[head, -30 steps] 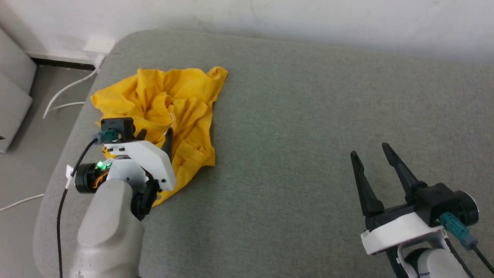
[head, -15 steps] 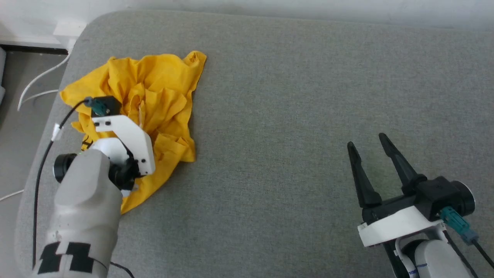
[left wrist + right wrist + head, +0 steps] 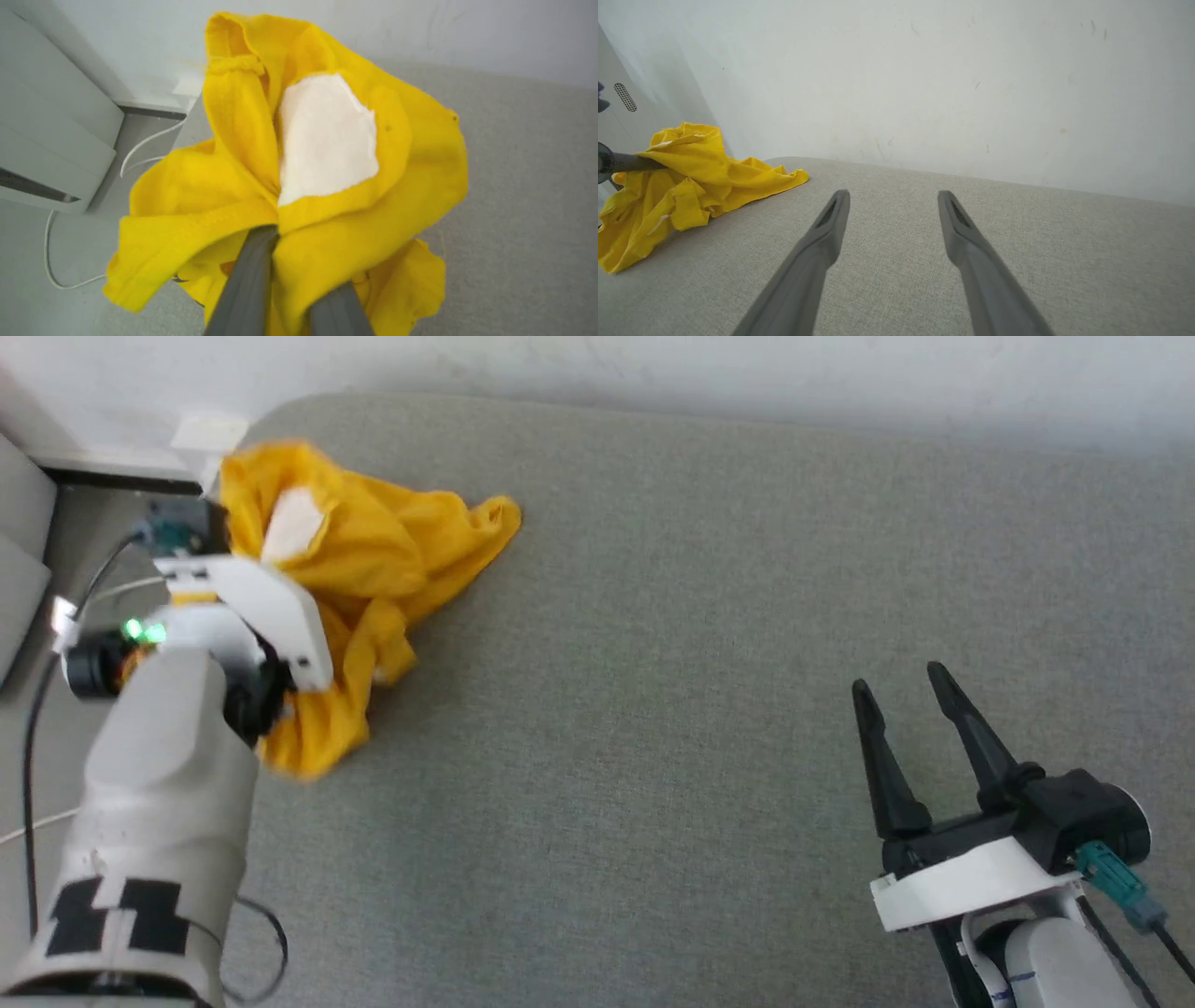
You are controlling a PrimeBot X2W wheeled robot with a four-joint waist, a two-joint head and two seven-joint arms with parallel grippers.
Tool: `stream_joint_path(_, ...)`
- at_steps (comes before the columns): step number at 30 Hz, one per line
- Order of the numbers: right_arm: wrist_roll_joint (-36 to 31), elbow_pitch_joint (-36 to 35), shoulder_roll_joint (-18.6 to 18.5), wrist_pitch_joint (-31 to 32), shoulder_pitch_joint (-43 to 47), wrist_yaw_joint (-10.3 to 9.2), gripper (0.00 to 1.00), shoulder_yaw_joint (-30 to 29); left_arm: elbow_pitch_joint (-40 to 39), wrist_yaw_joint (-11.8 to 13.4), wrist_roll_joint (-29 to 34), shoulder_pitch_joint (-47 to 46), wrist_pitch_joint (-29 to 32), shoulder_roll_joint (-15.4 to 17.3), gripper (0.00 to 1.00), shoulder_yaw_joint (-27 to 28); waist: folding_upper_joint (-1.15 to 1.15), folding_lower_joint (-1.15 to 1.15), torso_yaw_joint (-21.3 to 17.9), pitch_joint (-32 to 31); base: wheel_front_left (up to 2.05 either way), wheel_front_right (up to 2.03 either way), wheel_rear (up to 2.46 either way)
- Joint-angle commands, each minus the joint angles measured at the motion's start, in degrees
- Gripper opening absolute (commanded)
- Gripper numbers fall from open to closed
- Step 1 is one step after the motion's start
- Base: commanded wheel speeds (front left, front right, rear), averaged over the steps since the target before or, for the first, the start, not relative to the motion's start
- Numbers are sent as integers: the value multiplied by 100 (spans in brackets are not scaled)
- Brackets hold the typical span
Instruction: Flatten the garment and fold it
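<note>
The garment (image 3: 373, 551) is a bright yellow bundle at the far left of the grey cushion, raised in a bunch, with one corner (image 3: 495, 518) still trailing on the cushion. A white inner patch (image 3: 327, 140) faces my left wrist camera. My left gripper (image 3: 303, 256) is shut on the garment, and yellow folds wrap around both fingers and hide their tips. Its white wrist housing (image 3: 252, 607) sits just in front of the bundle. My right gripper (image 3: 906, 709) stands open over bare cushion at the lower right, far from the garment (image 3: 682, 177), with nothing between its fingers (image 3: 831, 219).
The grey cushion (image 3: 700, 663) stretches wide to the right of the garment. A white wall (image 3: 924, 70) runs along its far side. Past its rounded left edge are floor, white cables (image 3: 140, 149) and a pale grey cabinet (image 3: 46, 140).
My left gripper has closed on the garment and pulled it up and toward the far left corner. The head camera shifted. The right gripper stayed open where it was.
</note>
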Motion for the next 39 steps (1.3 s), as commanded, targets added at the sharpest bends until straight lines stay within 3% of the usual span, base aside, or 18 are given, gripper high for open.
stream_joint_path(1,57,40,33,-74,70,-11,100,-67,-94,45,27,-315,-473,56,0,-49,1,-1,93,-327,0,0,0)
stream_joint_path(6,97,59,86,-143,229,-11,100,-247,-455,20,83,-506,-1540,21,0,-167,1,-1,26,-675,0,0,0)
stream_joint_path(12,220,51,99,-162,436,-11,100,-499,-1046,-57,78,-228,-2224,-311,0,-330,1,-1,-391,-1013,0,0,0)
stream_joint_path(20,275,-42,101,-167,698,-11,100,-760,-1920,-270,-191,793,-2406,-1049,0,-821,1,-1,-1137,-1087,0,0,0)
stream_joint_path(27,333,-31,101,-154,691,-11,100,-686,-2248,-397,-812,2006,-2318,-1203,0,-1721,1,-1,-1629,-959,0,0,0)
stream_joint_path(34,427,23,101,-163,669,-11,100,-602,-2256,-56,-1673,3272,-2140,-1207,0,-2999,1,-1,-1810,-816,0,0,0)
stream_joint_path(35,431,29,101,-165,670,-11,100,-619,-2267,5,-1677,3307,-2172,-1208,19,-3139,1,-1,-1781,-818,0,0,0)
stream_joint_path(36,434,37,101,-166,675,-11,100,-639,-2271,53,-1696,3325,-2202,-1208,98,-3251,1,-1,-1747,-832,0,0,0)
stream_joint_path(39,391,57,101,-169,681,-11,100,-630,-2394,126,-1695,3275,-2413,-1208,100,-3436,1,-1,-1680,-886,0,0,0)
